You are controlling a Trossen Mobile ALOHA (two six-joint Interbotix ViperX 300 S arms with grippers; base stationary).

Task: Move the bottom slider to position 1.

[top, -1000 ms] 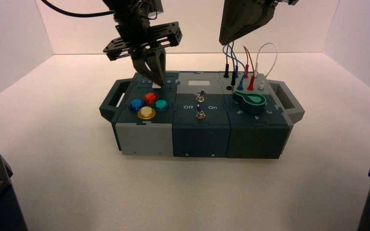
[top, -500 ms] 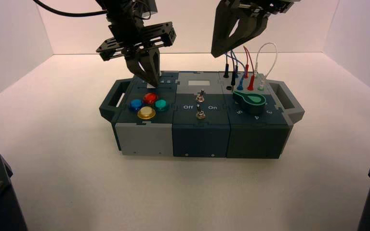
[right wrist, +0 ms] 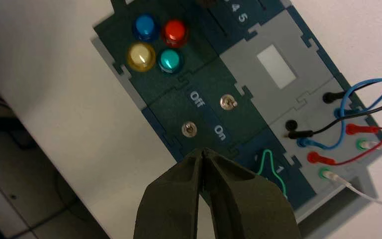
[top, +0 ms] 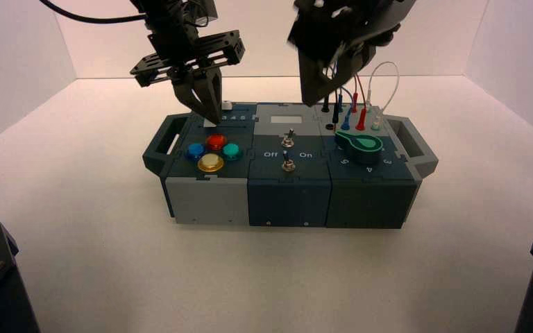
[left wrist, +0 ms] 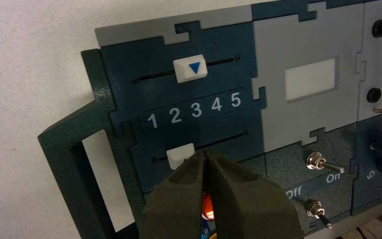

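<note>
In the left wrist view the bottom slider (left wrist: 180, 154), a small white cube knob, sits in its slot below the row of digits, roughly under the 2 and a short way from the slot's end by position 1 (left wrist: 152, 121). My left gripper (left wrist: 205, 152) is shut, its tips against the knob's side that faces the higher digits. From above, the left gripper (top: 208, 118) stands over the box's back left corner and leaves the knob in sight. My right gripper (top: 312, 97) is shut and hangs above the box's back middle.
The other white slider (left wrist: 190, 69), marked with a blue triangle, sits above the digits. Round coloured buttons (top: 213, 151), two toggle switches (top: 288, 152), a green dial (top: 363, 144) and plugged wires (top: 361, 97) fill the rest of the box (top: 288, 194).
The left gripper has slid leftward along the slider tracks towards the low digits. The right arm has turned and come down over the box's back.
</note>
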